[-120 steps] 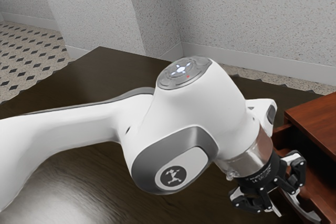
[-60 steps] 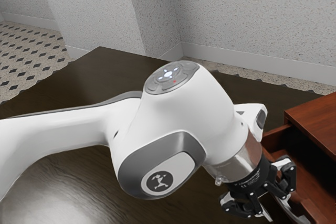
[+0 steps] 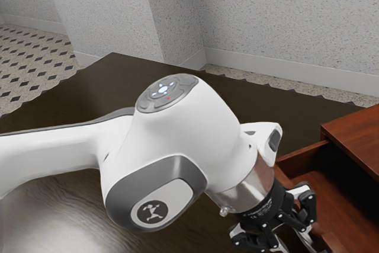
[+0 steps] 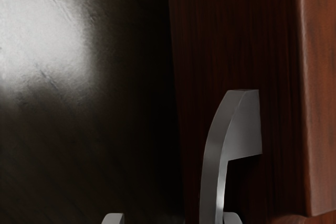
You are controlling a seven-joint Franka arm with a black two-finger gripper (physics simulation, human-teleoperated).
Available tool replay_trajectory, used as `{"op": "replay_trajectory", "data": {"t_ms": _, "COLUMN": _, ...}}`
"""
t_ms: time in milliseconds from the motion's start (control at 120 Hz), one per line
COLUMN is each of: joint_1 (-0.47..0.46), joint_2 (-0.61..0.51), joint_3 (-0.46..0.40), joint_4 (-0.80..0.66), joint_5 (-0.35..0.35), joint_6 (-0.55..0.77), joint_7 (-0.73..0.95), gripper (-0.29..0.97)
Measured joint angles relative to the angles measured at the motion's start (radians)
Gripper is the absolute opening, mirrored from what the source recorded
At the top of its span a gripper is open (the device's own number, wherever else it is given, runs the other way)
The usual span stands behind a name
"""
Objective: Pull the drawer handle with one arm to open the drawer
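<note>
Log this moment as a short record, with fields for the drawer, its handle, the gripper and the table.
drawer: partly open, its box standing out of the cabinet
handle: grey metal, curved, on the drawer's reddish wood front, just under the hand
gripper: low at the drawer's front, by the handle
cabinet: reddish wood, at the exterior view's right
table: dark glossy wood

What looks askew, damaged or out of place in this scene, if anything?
Nothing stands out. The drawer is partly out of its wooden cabinet, and the gripper is at the metal handle.
</note>
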Motion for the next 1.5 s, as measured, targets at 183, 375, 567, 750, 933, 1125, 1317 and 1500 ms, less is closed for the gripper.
{"op": "replay_trajectory", "data": {"t_ms": 183, "joint_1": -0.001, "joint_2": -0.009, "joint_3": 0.001, "joint_4": -0.009, "joint_5": 0.004, "joint_6": -0.001, "joint_7": -0.001, "gripper": 0.15}}
{"op": "replay_trajectory", "data": {"t_ms": 375, "joint_1": 0.020, "joint_2": -0.032, "joint_3": 0.003, "joint_4": -0.029, "joint_5": 0.016, "joint_6": -0.001, "joint_7": -0.002, "gripper": 0.15}}
{"op": "replay_trajectory", "data": {"t_ms": 567, "joint_1": 0.019, "joint_2": -0.035, "joint_3": 0.001, "joint_4": -0.033, "joint_5": 0.023, "joint_6": 0.000, "joint_7": -0.004, "gripper": 0.15}}
{"op": "replay_trajectory", "data": {"t_ms": 750, "joint_1": 0.015, "joint_2": -0.035, "joint_3": -0.001, "joint_4": -0.032, "joint_5": 0.031, "joint_6": 0.001, "joint_7": -0.007, "gripper": 0.15}}
{"op": "replay_trajectory", "data": {"t_ms": 933, "joint_1": 0.004, "joint_2": -0.035, "joint_3": -0.005, "joint_4": -0.031, "joint_5": 0.030, "joint_6": 0.008, "joint_7": -0.010, "gripper": 0.17}}
{"op": "replay_trajectory", "data": {"t_ms": 1125, "joint_1": 0.002, "joint_2": -0.050, "joint_3": -0.007, "joint_4": -0.044, "joint_5": 0.032, "joint_6": 0.012, "joint_7": -0.016, "gripper": 0.19}}
{"op": "replay_trajectory", "data": {"t_ms": 1317, "joint_1": 0.001, "joint_2": -0.075, "joint_3": -0.010, "joint_4": -0.075, "joint_5": 0.033, "joint_6": 0.014, "joint_7": -0.027, "gripper": 0.20}}
{"op": "replay_trajectory", "data": {"t_ms": 1500, "joint_1": -0.001, "joint_2": -0.099, "joint_3": -0.010, "joint_4": -0.099, "joint_5": 0.034, "joint_6": 0.015, "joint_7": -0.037, "gripper": 0.21}}
